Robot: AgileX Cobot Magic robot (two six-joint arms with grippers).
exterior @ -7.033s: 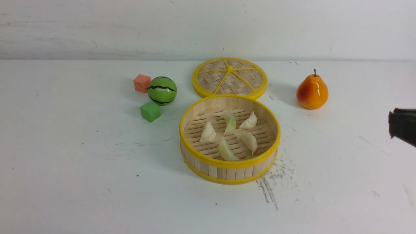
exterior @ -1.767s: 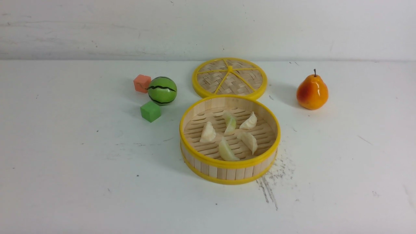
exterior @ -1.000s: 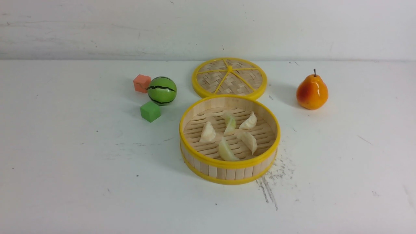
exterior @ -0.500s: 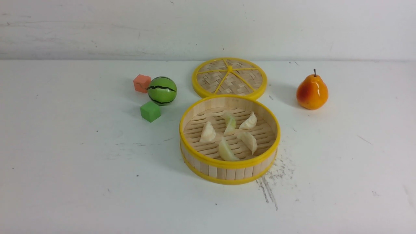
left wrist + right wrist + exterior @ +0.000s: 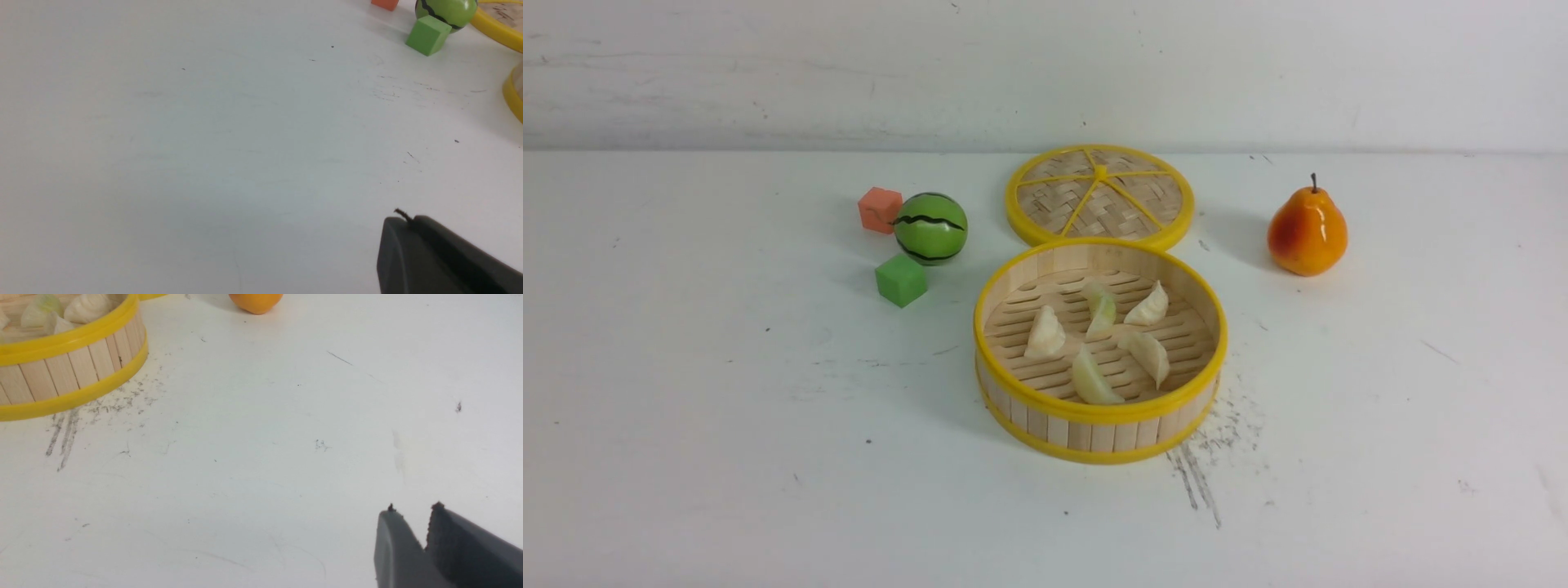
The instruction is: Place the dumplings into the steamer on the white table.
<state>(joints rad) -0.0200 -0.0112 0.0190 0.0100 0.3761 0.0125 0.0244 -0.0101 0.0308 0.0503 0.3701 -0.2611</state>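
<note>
The steamer [image 5: 1099, 425] stands in the middle of the white table [image 5: 727, 408]. Several dumplings [image 5: 1045, 331] lie on its slatted floor, all inside the rim. Neither gripper shows in the front view. In the left wrist view my left gripper [image 5: 408, 220] hangs shut and empty over bare table, well away from the steamer's rim [image 5: 512, 96]. The right wrist view shows my right gripper [image 5: 413, 510] a little open, a narrow gap between its tips with nothing in it. It is off to the side of the steamer [image 5: 61, 371] and the dumplings [image 5: 88, 306].
The steamer's woven lid [image 5: 1100, 196] lies flat just behind it. A watermelon ball [image 5: 930, 228], an orange cube [image 5: 880, 209] and a green cube [image 5: 901, 280] sit at the back left. A pear [image 5: 1307, 231] stands at the back right. Dark scratches mark the table by the steamer's front right.
The dark right gripper that showed at the front view's right edge seven seconds ago has left that view. Over the last second nothing has moved.
</note>
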